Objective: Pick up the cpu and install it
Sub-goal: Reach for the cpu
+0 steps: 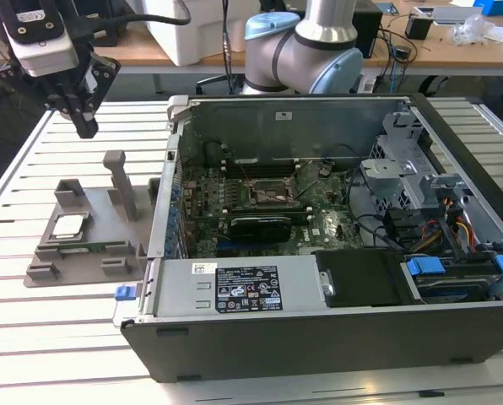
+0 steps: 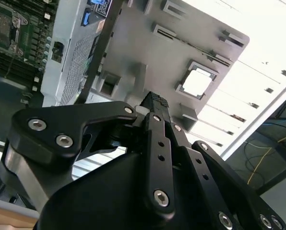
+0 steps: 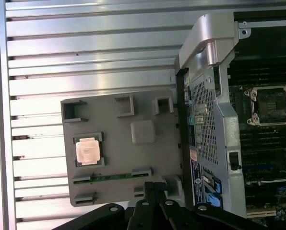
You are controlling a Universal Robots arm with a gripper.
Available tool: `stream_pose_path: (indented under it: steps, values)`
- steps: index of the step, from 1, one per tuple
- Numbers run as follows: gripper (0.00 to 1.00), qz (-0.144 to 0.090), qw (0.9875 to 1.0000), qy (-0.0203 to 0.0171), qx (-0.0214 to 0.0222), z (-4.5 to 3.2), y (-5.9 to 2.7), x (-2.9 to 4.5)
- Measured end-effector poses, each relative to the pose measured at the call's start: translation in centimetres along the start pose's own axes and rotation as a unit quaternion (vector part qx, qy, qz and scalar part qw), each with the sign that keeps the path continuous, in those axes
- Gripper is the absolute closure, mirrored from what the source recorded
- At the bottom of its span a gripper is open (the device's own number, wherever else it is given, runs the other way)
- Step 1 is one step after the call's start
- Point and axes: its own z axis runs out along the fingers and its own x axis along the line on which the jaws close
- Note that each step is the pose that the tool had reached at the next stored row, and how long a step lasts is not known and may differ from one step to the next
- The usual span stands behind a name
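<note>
slatted metal table (image 1: pixel 32 337) is carrying a grey fixture tray (image 1: pixel 83 263) and an open pc case (image 1: pixel 319 337) side by side, with benches and cables sitting behind. pincer (image 1: pixel 84 128) is hanging in the air above the tray, touching nothing. its fingertips (image 2: pixel 155 99) are looking pressed together, with no gap showing and nothing held between them. same read from the first wrist view, where the pincer (image 3: pixel 151 186) is showing its tips side by side.

cpu (image 1: pixel 68 224) is lying flat in its square pocket on the tray, pale metal top facing up. it is sitting below the pincer and well apart from it. both wrist views are showing the cpu (image 3: pixel 87 151) (image 2: pixel 197 82) seated square in that pocket.

case is standing to the exterior view's right of the pincer, just beside the tray. motherboard socket (image 1: pixel 268 196) inside it is sitting empty, well apart from the pincer and lower down. robot arm base (image 1: pixel 302 42) is standing behind the case.
</note>
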Motion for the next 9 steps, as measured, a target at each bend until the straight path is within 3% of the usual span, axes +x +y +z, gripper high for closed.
stream_pose_path:
  steps: [9]
  values:
    - [0.89, 0.000, 1.0000, 0.0000, 0.0000, -0.06, -0.21, 2.76]
